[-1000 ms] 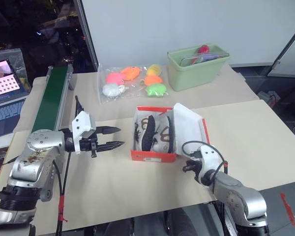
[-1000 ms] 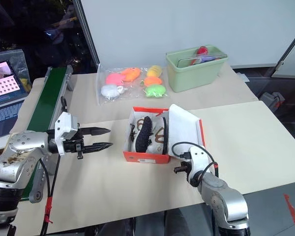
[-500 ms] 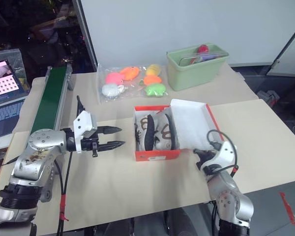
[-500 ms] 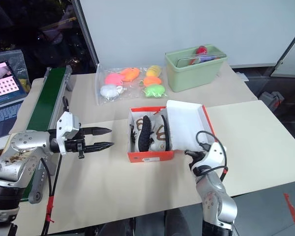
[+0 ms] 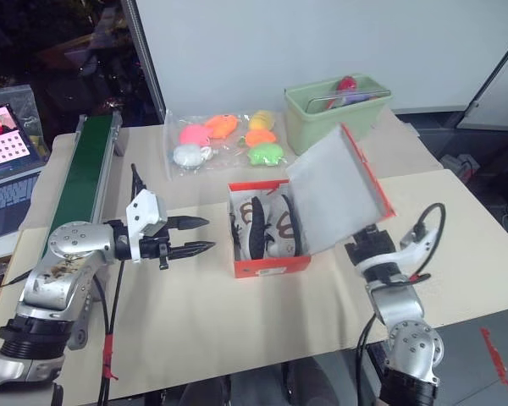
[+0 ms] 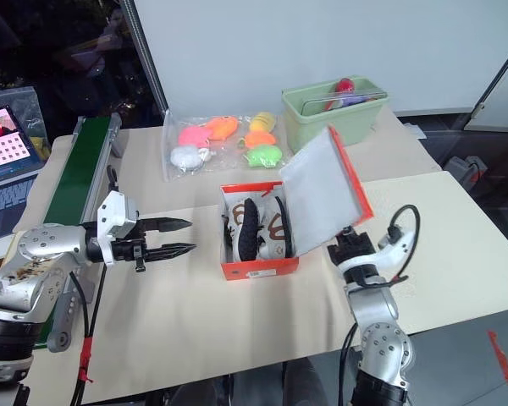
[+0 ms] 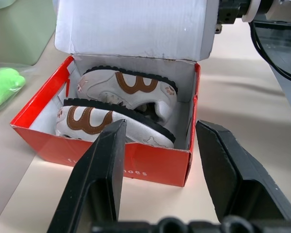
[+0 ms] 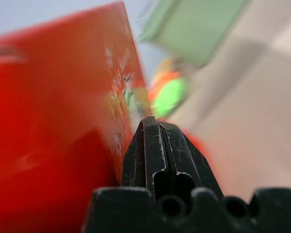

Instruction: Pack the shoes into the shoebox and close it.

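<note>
shoes (image 5: pixel 267 227) in shoebox (image 5: pixel 269 265) | tub (image 5: pixel 334 114) behind | bag (image 5: pixel 224 139) behind-left

The shoebox (image 5: pixel 269 264) is showing orange-red outside, white inside. White shoes (image 7: pixel 121 104) with brown markings and black soles are lying just beyond the black fingers (image 7: pixel 103 170).

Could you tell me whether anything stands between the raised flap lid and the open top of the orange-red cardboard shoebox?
Nothing visible does. The white sneakers lie on their sides below the rim of the orange-red cardboard shoebox, and its white-faced flap lid stands tilted up above them.
</note>
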`<state>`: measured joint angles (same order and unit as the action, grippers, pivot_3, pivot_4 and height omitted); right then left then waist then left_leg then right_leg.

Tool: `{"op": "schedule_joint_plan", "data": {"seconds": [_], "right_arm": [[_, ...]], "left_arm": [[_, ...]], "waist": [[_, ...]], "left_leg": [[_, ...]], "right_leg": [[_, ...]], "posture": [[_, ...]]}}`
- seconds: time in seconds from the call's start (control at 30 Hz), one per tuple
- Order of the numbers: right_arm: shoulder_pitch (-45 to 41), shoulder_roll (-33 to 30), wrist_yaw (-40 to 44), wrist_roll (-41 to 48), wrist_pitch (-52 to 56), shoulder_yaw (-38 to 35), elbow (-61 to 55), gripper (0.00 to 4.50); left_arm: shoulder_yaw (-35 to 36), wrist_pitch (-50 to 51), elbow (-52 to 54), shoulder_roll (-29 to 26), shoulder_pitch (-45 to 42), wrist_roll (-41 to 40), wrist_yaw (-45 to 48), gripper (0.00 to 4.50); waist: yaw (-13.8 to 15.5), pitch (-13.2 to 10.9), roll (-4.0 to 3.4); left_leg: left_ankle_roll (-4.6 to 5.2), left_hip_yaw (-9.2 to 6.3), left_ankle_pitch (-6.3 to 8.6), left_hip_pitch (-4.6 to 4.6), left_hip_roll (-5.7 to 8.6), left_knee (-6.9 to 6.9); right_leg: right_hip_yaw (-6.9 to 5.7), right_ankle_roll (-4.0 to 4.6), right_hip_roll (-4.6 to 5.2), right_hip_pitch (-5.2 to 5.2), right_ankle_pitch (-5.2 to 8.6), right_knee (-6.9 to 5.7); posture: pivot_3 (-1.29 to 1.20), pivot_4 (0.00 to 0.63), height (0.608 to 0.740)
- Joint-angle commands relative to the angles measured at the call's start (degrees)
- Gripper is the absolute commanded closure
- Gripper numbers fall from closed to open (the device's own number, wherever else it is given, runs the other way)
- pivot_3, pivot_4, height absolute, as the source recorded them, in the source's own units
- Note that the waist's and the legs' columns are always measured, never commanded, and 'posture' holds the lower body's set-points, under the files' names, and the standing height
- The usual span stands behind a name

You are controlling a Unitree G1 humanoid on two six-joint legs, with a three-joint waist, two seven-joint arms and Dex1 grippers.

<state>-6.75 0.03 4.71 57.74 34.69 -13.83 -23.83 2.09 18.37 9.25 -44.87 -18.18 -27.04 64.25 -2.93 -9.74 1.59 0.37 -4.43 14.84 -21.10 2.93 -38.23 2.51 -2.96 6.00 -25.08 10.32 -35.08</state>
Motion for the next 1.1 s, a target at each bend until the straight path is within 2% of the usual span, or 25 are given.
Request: {"op": "schedule_joint_plan", "data": {"seconds": [0.03, 0.27, 0.33, 0.63, 0.77, 1.1], "right_arm": [[-2.3, -6.7, 4.0, -3.5, 5.0, 8.4, -5.7, 4.48], [-10.7, -17.6, 7.9, -10.8, 11.4, 19.3, -6.2, 4.48], [-12.9, -19.1, 8.7, -13.1, 11.9, 21.2, -5.3, 4.48], [-19.3, -14.1, 7.8, -23.6, 11.8, 27.6, 9.6, 4.48], [-21.1, -11.4, 5.7, -25.7, 16.6, 26.7, 17.7, 4.48], [-20.7, -11.1, 8.8, -28.4, 18.7, 26.6, 14.9, 4.48]], "left_arm": [[2.4, 0.7, 1.4, -1.3, -0.8, -0.4, -0.5, 2.10], [3.7, 1.3, 2.6, -2.9, 1.1, -0.9, 0.1, 2.10], [3.8, 1.6, 3.0, -2.8, 1.1, -1.0, -0.2, 2.10], [3.4, 2.0, 3.3, -2.5, 1.0, -0.8, -0.4, 2.10], [3.3, 2.3, 3.7, -2.4, 1.0, -0.9, -0.6, 2.10], [4.7, 3.1, 5.0, -1.9, 2.3, -1.2, -2.6, 2.10]], "waist": [[0.1, 0.0, 0.01], [0.4, 0.0, 0.01], [0.4, 0.0, 0.02], [0.4, 0.0, 0.03], [0.3, 0.0, 0.07], [0.3, 0.1, 0.20]], "left_leg": [[0.00, 0.01, 0.00, -0.01, 0.03, 0.00], [0.00, 0.00, 0.00, -0.04, 0.05, -0.04], [0.00, 0.01, 0.00, -0.04, 0.06, -0.04], [0.00, 0.01, 0.00, -0.05, 0.05, -0.03], [0.00, 0.01, 0.00, -0.06, 0.05, -0.03], [0.01, -0.02, 0.00, 0.35, 0.02, -0.03]], "right_leg": [[0.01, 0.00, 0.01, 0.00, 0.00, 0.01], [-0.04, -0.01, 0.03, 0.04, 0.01, 0.06], [-0.05, -0.01, 0.04, 0.04, 0.01, 0.06], [-0.06, 0.01, 0.02, 0.01, 0.00, 0.05], [-0.06, 0.01, 0.03, 0.00, -0.01, 0.04], [-0.06, 0.03, 0.01, 0.39, -0.02, 0.06]], "posture": [[0.00, 0.150, 0.740], [0.00, 0.150, 0.740], [0.00, 0.150, 0.740], [0.00, 0.150, 0.740], [0.00, 0.150, 0.740], [0.00, 0.150, 0.740]]}}
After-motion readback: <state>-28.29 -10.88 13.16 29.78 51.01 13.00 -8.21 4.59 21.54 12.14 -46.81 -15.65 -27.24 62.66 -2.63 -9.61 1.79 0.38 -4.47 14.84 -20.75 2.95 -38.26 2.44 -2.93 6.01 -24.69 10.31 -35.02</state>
